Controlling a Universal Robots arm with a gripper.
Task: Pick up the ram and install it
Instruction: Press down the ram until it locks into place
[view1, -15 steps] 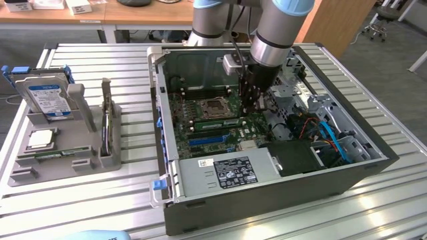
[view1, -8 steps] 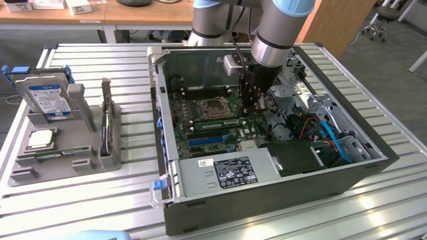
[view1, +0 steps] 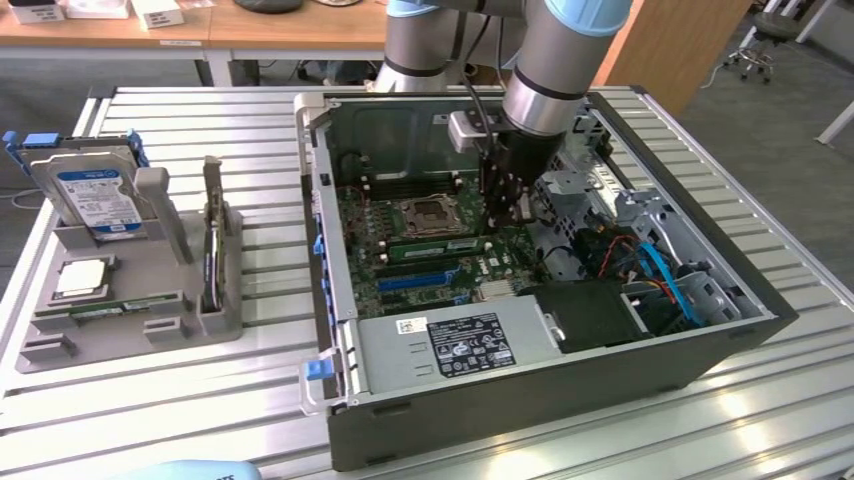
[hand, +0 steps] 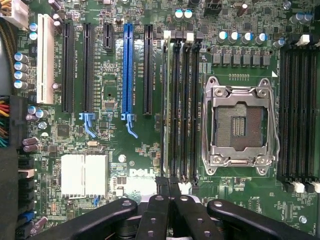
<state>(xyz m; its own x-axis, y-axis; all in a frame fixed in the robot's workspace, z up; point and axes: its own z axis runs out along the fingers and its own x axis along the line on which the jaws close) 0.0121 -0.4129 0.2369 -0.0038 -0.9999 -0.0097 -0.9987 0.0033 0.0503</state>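
Note:
The ram (view1: 430, 245) is a narrow green stick with black chips, standing on edge in a memory slot beside the empty processor socket (view1: 430, 212) of the open computer case. In the wrist view the ram (hand: 164, 105) appears edge-on in the outermost of the black slots. My gripper (view1: 513, 222) reaches down into the case at one end of that stick. Its fingertips (hand: 162, 186) are pressed together, and the gripper (hand: 168, 181) sits right at the stick's end by the white slot latch. Nothing is clamped between the fingers.
A grey tray (view1: 200, 330) at the exterior view's left holds a hard drive (view1: 94, 195), a square silver processor chip (view1: 83, 278) and another green stick (view1: 127, 305). Case walls, a drive cage (view1: 574, 190), cables (view1: 661, 275) and the power supply (view1: 454, 345) crowd the arm.

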